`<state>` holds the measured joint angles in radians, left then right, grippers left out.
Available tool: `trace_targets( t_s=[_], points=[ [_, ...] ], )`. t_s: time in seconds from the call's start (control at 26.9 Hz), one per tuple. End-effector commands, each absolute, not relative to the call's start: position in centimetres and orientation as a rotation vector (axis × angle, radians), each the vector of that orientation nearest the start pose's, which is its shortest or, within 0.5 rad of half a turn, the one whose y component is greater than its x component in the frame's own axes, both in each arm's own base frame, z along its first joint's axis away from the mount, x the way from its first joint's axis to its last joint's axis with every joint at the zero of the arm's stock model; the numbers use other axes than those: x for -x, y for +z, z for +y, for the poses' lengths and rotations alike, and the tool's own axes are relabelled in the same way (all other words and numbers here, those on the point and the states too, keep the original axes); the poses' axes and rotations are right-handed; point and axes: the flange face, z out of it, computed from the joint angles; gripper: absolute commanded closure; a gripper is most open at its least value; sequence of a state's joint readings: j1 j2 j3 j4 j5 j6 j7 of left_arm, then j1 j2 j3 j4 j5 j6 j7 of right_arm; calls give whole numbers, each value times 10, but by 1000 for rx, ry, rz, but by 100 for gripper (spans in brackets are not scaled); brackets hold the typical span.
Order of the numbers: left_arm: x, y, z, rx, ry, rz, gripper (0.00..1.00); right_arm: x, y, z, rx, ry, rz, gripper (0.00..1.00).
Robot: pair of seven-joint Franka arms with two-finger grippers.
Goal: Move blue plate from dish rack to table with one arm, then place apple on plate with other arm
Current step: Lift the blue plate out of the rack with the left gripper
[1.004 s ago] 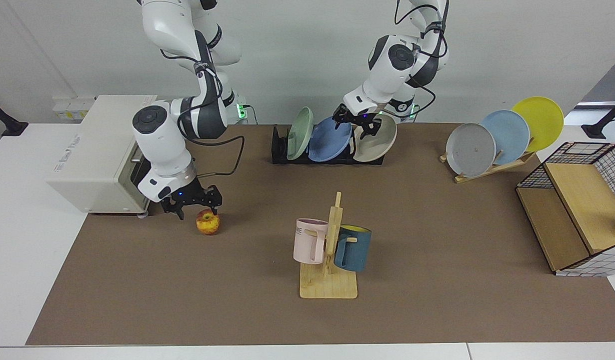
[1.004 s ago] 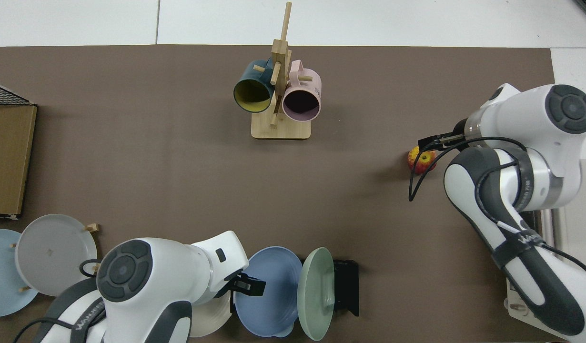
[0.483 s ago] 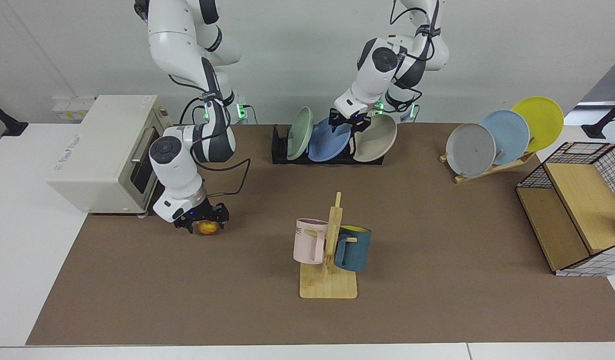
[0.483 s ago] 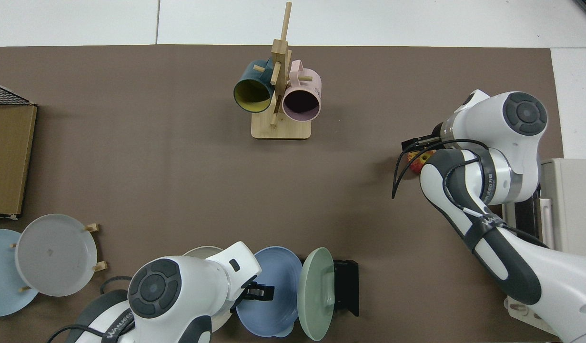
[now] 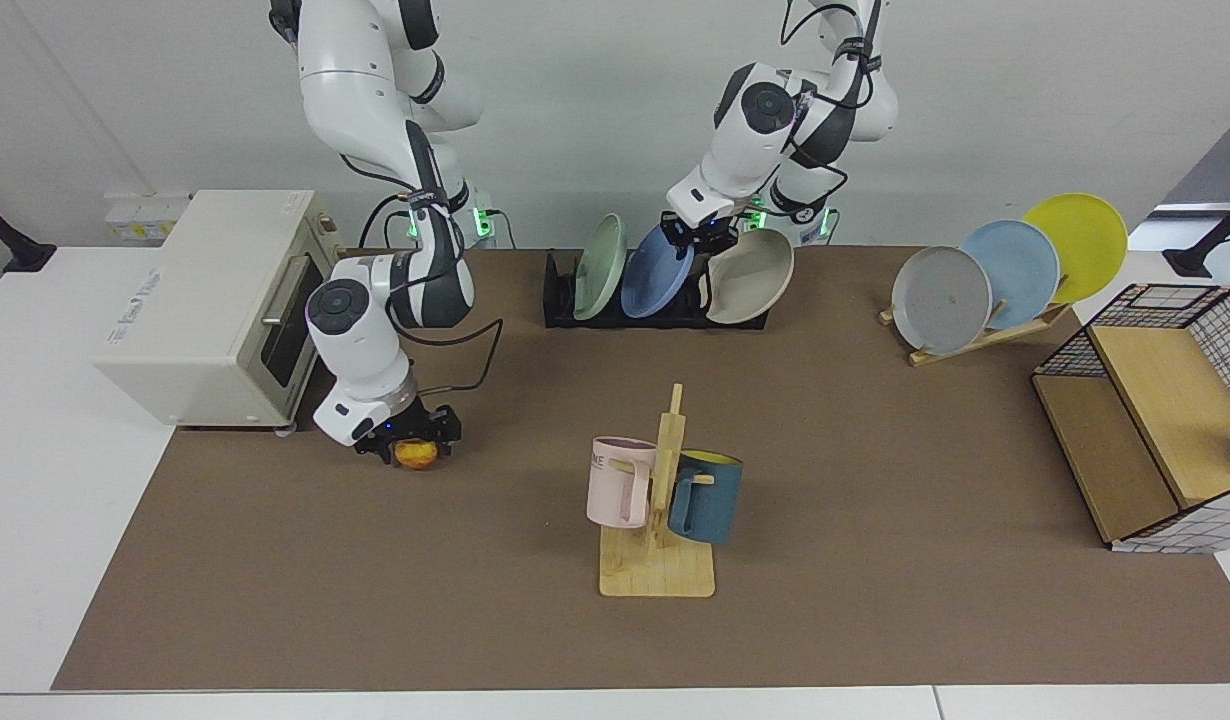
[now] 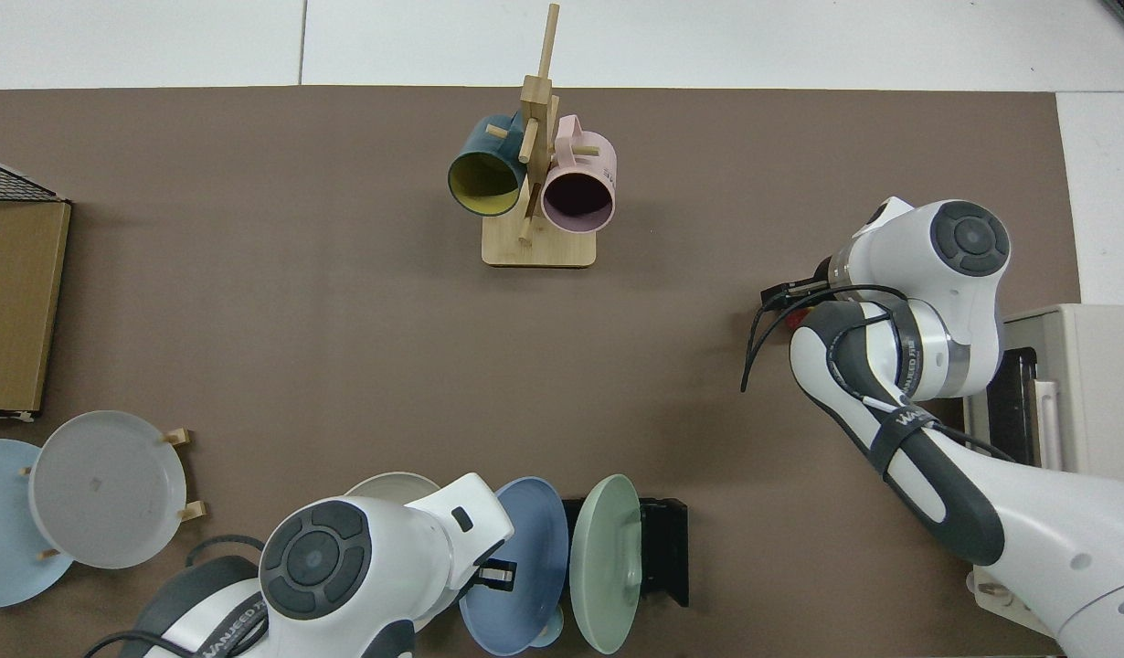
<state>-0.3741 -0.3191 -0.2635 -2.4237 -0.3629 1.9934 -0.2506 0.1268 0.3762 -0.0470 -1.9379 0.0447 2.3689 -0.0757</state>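
Facing you, your left hand [image 5: 697,236] is clamped on the top rim of the blue plate [image 5: 655,275], which stands in the dish rack [image 5: 615,310] – your right hand [image 5: 415,440] is around the apple [image 5: 416,455] on the table [image 5: 875,450], grip unclear. From above, the apple [image 6: 797,317] barely shows under that arm.

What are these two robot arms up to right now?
Two jobs are under way at once. The left hand is at the top rim of the blue plate, which stands in the black dish rack between a green plate and a beige plate. The right hand is down over the apple on the table, near a toaster oven. Neither the plate nor the apple looks lifted yet.
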Motion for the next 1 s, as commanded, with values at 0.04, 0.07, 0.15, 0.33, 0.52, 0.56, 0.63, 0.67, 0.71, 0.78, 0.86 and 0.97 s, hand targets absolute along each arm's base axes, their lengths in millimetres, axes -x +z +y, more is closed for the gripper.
trace_targets(
  t_s=[0.04,0.07,0.15,0.33,0.52,0.56,0.63,0.67,0.71,0.78,0.86,0.97],
  points=[
    [-362,470,-252,3236,297,296,100,-619,295,50,3126,-107,-214,3],
    [-372,477,-244,3250,273,265,100,-619,295,49,3127,-107,-218,16],
    [-392,490,-234,3281,226,228,100,-619,294,49,3127,-104,-211,85],
    [-438,494,-216,3361,176,228,100,-622,295,51,3127,-107,-221,100],
    [-475,497,-172,3557,143,221,100,-624,298,52,3126,-114,-210,100],
    [-481,492,-163,3573,130,233,100,-625,302,55,3123,-121,-208,100],
    [-494,481,-149,3612,111,233,100,-629,314,69,3113,-142,-229,100],
    [-501,470,-141,3652,121,222,100,-631,320,71,3111,-149,-228,100],
    [-508,460,-132,3693,134,212,100,-633,325,72,3111,-151,-224,100],
    [-521,438,-123,3753,130,252,100,-639,336,72,3110,-163,-218,100],
    [-530,420,-122,3763,88,278,100,-641,345,66,3116,-178,-212,100],
    [-540,387,-119,3797,134,224,100,-641,362,55,3125,-200,-202,100]
  ],
)
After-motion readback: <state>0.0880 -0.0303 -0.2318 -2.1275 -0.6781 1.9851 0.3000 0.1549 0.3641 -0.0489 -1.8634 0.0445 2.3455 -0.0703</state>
